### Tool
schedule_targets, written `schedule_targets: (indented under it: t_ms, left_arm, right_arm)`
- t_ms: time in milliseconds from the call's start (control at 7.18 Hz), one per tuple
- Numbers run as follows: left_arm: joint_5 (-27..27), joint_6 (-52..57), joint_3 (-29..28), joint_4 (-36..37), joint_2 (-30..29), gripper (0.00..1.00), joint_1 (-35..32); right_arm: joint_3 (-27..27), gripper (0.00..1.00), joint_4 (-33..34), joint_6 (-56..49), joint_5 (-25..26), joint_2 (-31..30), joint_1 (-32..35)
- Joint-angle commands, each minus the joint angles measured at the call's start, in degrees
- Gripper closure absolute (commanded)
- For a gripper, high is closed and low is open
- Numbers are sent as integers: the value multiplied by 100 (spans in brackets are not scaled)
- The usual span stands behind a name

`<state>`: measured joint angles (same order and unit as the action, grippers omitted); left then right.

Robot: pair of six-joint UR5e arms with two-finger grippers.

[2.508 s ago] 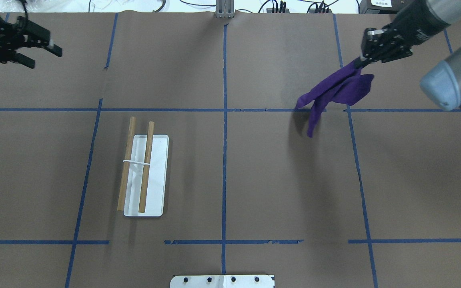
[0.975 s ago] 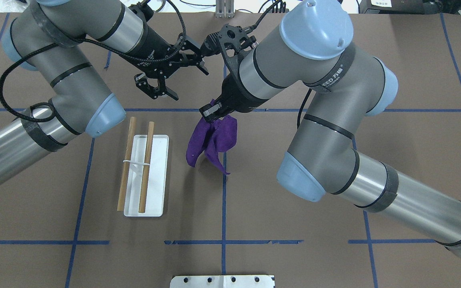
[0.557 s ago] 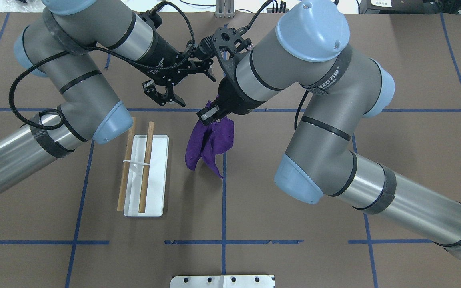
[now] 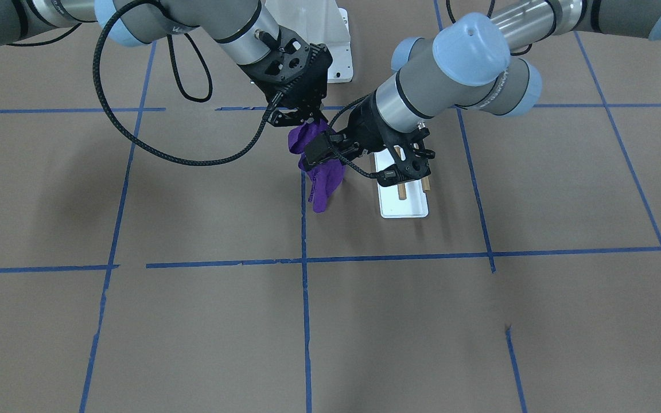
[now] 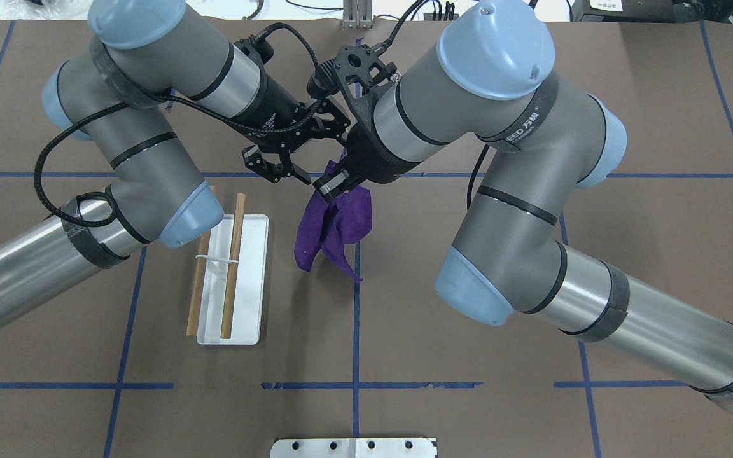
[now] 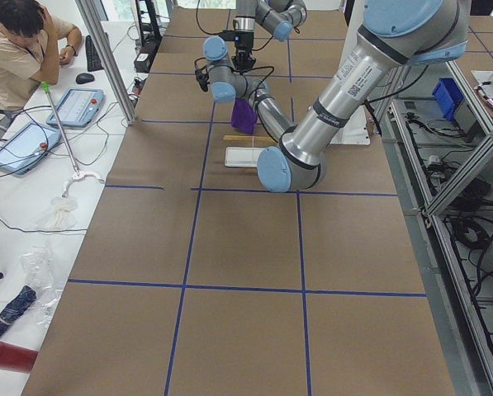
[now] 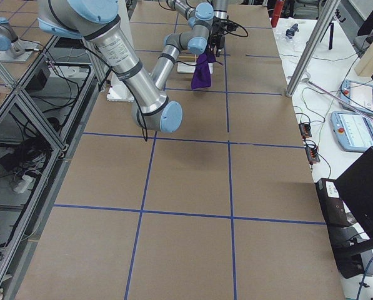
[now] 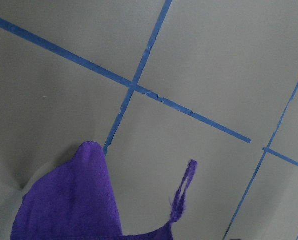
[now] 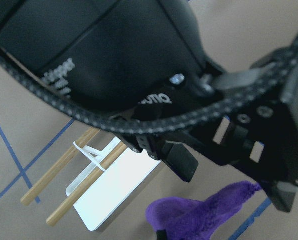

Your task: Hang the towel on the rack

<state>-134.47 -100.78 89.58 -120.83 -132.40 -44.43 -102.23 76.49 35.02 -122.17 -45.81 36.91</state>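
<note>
The towel (image 5: pixel 336 224) is purple cloth, soft and fuzzy, frayed at one edge. The rack (image 5: pixel 251 286) has a smooth white base with a slight sheen, plastic by the look of it, and two matt pale-brown wooden rods (image 5: pixel 233 267). Dull brown paper covers the table (image 5: pixel 468 331), marked off with blue tape (image 5: pixel 355 331). The left arm (image 5: pixel 131 137) and right arm (image 5: pixel 513 203) are matt grey with brushed-metal tubes and pale blue caps — a braided black cable (image 4: pixel 204 164) loops off the left one.
</note>
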Motion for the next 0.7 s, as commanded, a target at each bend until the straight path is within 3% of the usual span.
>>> schedule_targets:
  t_ms: [0,418,557]
  left_arm:
    - [52,6,33,7,47,100,31]
    - [52,6,146,-2,169,100,31]
    - [52,6,321,-11,292,100,31]
  right_arm:
    - [-17,100,-3,-4,-8,-7,0]
    - [-34,100,-3,-4,0,-16,9]
    - [-52,93,6,5,18,-33,9]
